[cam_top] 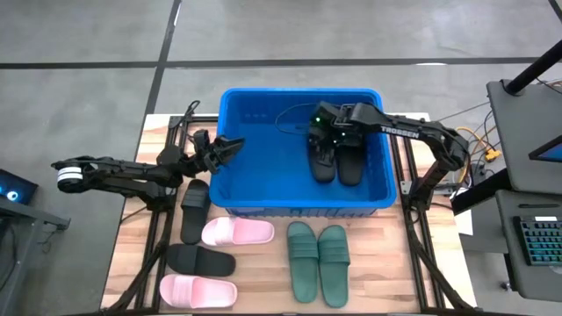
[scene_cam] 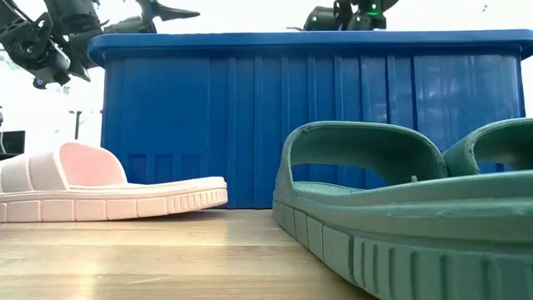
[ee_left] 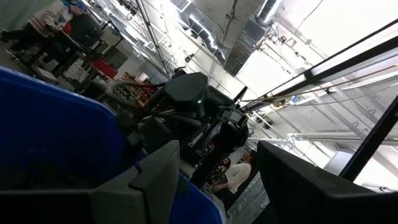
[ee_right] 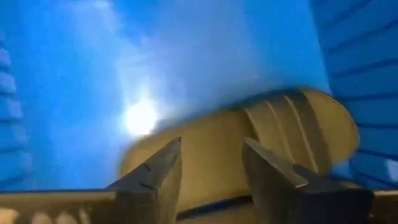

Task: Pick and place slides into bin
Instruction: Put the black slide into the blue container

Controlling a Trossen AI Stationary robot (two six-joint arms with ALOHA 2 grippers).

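Hovering my right claw (cam_top: 327, 132) open over two black slides (cam_top: 336, 160) in the bin (cam_top: 230, 195). Six slides seemingly wait on the table (cam_top: 263, 268); my left claw (cam_top: 230, 146) is open too.

**Blue tub, three sandal colours**

The bin (cam_top: 230, 197) is bright blue with ribbed walls. Two black slides (cam_top: 336, 161) lie inside. Outside: pale pink slides (cam_top: 238, 232), dark green slides (cam_top: 318, 261), black slides (cam_top: 194, 209), on pale wood table (cam_top: 378, 263).

The high view looks straight down on the whole bench (cam_top: 263, 263). The low view sits at bench-top height, close behind a green slide (scene_cam: 400, 208), facing the bin (scene_cam: 308, 117), which both views share. Each wrist view looks forward past its own fingers.
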